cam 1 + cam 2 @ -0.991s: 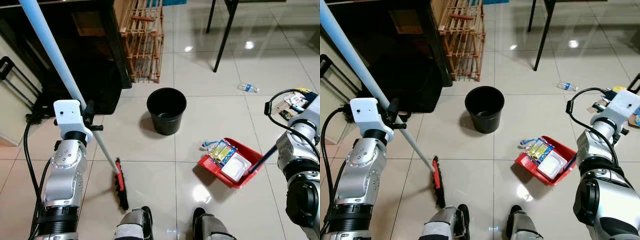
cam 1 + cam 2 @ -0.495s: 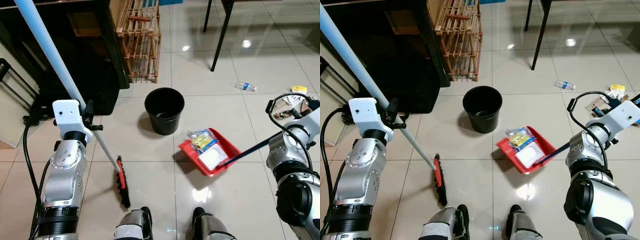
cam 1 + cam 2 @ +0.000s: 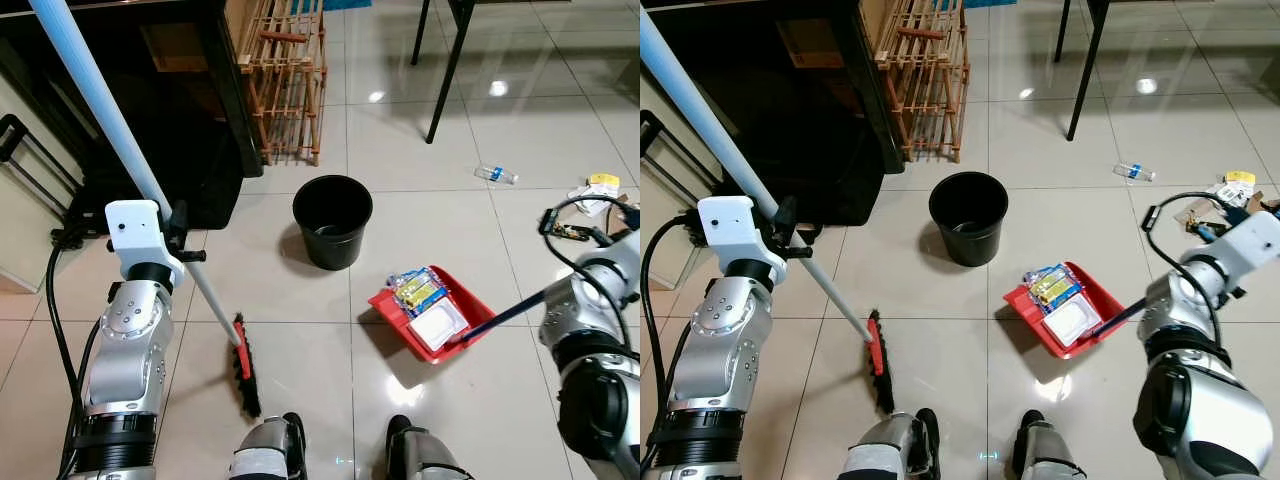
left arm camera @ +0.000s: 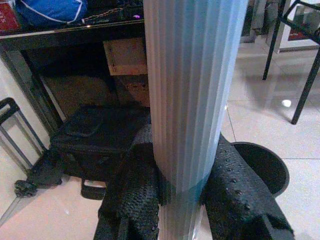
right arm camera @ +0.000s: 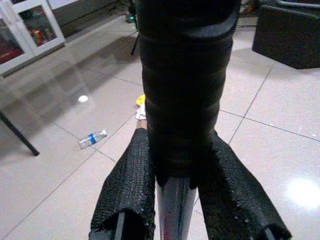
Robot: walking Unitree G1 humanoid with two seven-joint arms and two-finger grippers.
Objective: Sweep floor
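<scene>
The left end effector (image 4: 181,192) is pinching the pale blue handle of the broom (image 3: 120,150), its two black fingers (image 4: 131,195) pressed against the ribbed pole on either side. From that grip the pole slants down toward 5 o'clock to the red and black broom head (image 3: 243,366), which rests on the tiled floor (image 3: 300,350) just ahead of the robot's left foot.

The right end effector (image 5: 175,200) is clamped on the dark handle of the dustpan (image 3: 432,313), fingers (image 5: 127,187) hugging the black grip from both sides. The handle runs from the silver right arm toward 8 o'clock, down to the red pan, which is held just above the floor ahead of the robot's right foot. Inside the pan sit a white tray-like container (image 3: 440,326) and, at its 11 o'clock side, a blue and yellow packet (image 3: 416,291).

A black bucket (image 3: 332,221) stands upright on the tiles at 11 o'clock from the dustpan, near it but apart. Beyond the bucket, at 11 o'clock, is a wooden slatted rack (image 3: 285,75) beside a dark cabinet (image 3: 150,100). A small plastic bottle (image 3: 496,176) lies on its side at 1 o'clock from the dustpan, well apart, and scraps of yellow and white litter (image 3: 597,187) lie further toward 2 o'clock. A black table leg (image 3: 448,70) rises at 12 o'clock from the pan.
</scene>
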